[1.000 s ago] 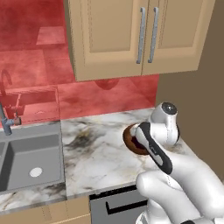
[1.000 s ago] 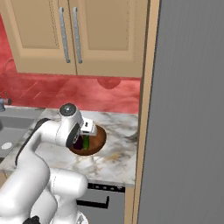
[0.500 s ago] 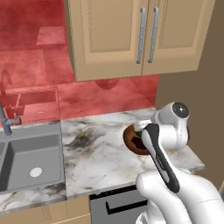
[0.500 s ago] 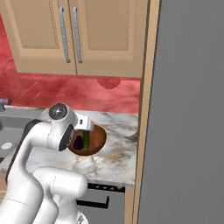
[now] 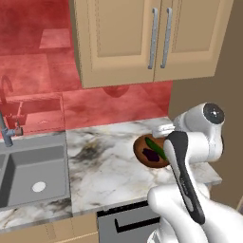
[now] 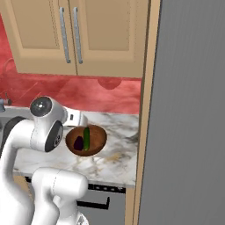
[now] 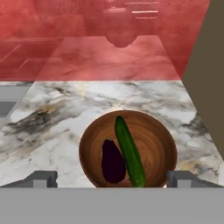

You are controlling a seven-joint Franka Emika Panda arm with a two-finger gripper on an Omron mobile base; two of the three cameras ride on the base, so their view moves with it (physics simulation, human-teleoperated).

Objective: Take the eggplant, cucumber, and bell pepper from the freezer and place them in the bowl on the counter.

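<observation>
Two vegetables in the bowl (image 7: 151,144) on the counter (image 7: 57,127): eggplant (image 7: 113,161) and cucumber (image 7: 129,151), side by side and touching or nearly so along their length. Cucumber laid from the bowl's far inner slope down to its near rim, eggplant beside it, toward the sink (image 5: 28,173) (short and dark, almost black against the reddish-brown wood). Seen also from the right base view, with the green piece nearer the freezer (image 6: 189,114). Bowl placed on the marble toward the freezer end, well apart from the steel sink with its faucet (image 5: 7,128). Freezer door flat, grey and apparently closed, though its edges run out of frame. Tan wall cabinets (image 5: 152,38) overhead with two vertical bar handles, red backsplash (image 5: 42,95) behind.

Gripper (image 7: 111,178) poised above the bowl's near rim, fingertips (image 7: 41,178) spread but narrower than the bowl itself, jaws wide apart and gripping nothing. Wrist bent over the bowl in both base views, partly covering its near side in the left one.
</observation>
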